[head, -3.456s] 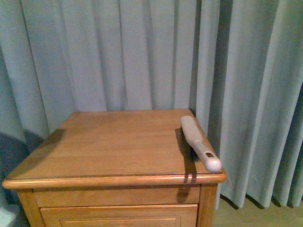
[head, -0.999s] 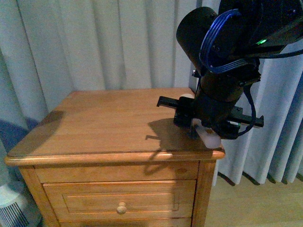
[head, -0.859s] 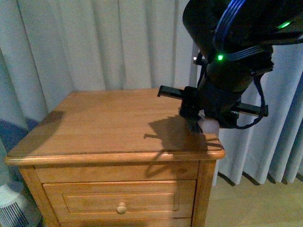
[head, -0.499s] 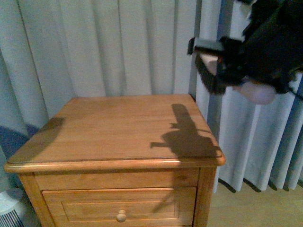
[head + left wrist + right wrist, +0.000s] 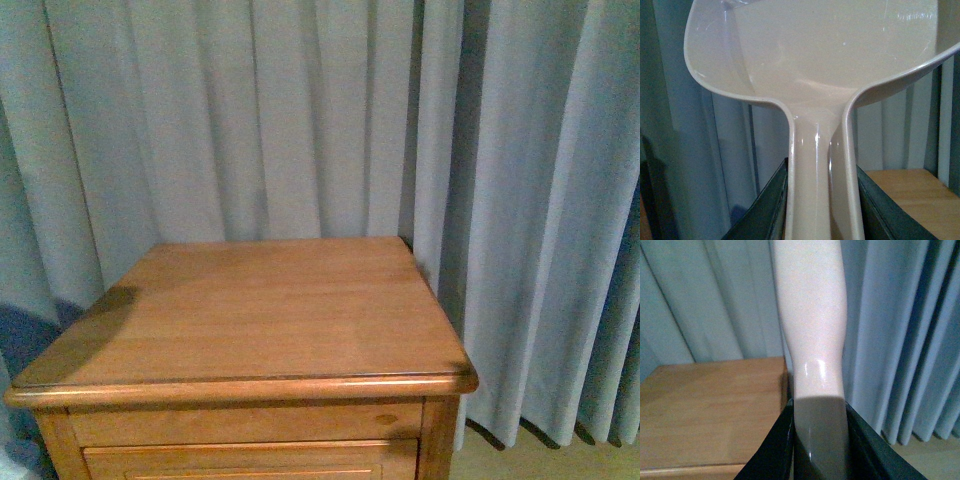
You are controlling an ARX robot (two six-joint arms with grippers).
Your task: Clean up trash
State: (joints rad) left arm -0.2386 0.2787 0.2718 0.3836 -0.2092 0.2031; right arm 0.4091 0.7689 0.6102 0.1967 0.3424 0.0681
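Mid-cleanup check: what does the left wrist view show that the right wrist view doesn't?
Only the left wrist view: a beige scoop, its stem clamped in the left gripper. Only the right wrist view: a pale handle clamped in the right gripper, and a strip of floor. Both: the wooden nightstand top and the grey-blue curtain.

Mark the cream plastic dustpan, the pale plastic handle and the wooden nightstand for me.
cream plastic dustpan (image 5: 840, 55): left wrist view, inside of the scoop bowl.
pale plastic handle (image 5: 812, 315): right wrist view, middle of its shaft.
wooden nightstand (image 5: 260, 310): front view, bare middle of its top.
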